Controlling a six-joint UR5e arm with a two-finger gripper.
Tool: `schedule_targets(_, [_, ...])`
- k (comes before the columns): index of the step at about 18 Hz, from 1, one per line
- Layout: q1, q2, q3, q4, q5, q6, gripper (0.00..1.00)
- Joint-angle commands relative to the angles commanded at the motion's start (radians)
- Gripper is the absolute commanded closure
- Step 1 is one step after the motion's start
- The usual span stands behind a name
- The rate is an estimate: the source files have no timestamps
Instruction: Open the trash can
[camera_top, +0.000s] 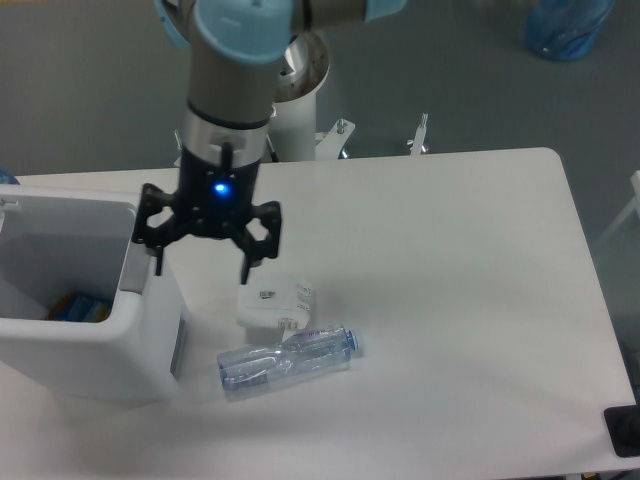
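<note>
The trash can (110, 340) is the big white boxy bin at the table's left edge. Its top stands open and the lid is out of view; I can see down into it, where a blue and orange item (78, 305) lies at the bottom. My gripper (202, 268) hangs open just above and to the right of the can's right rim, fingers spread wide with nothing between them. Its left fingertip (157, 266) is over the grey tab area at the rim, and the right fingertip (246, 272) is over the table.
A small white rounded packet (273, 302) lies on the table just right of the can. A clear plastic bottle (288, 359) with a blue label lies on its side in front of the packet. A white pedestal (295, 120) stands behind the table.
</note>
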Motion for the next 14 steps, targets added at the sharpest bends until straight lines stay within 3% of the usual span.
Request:
schedule_targets(5, [0.112,-0.018,-0.002,0.0,0.023,0.219,0.0])
schedule_targets(8, [0.207,-0.067,-0.002,0.002,0.064,0.388,0.0])
schedule_targets(14, [0.263,-0.201,0.015,0.017,0.219,0.658,0.0])
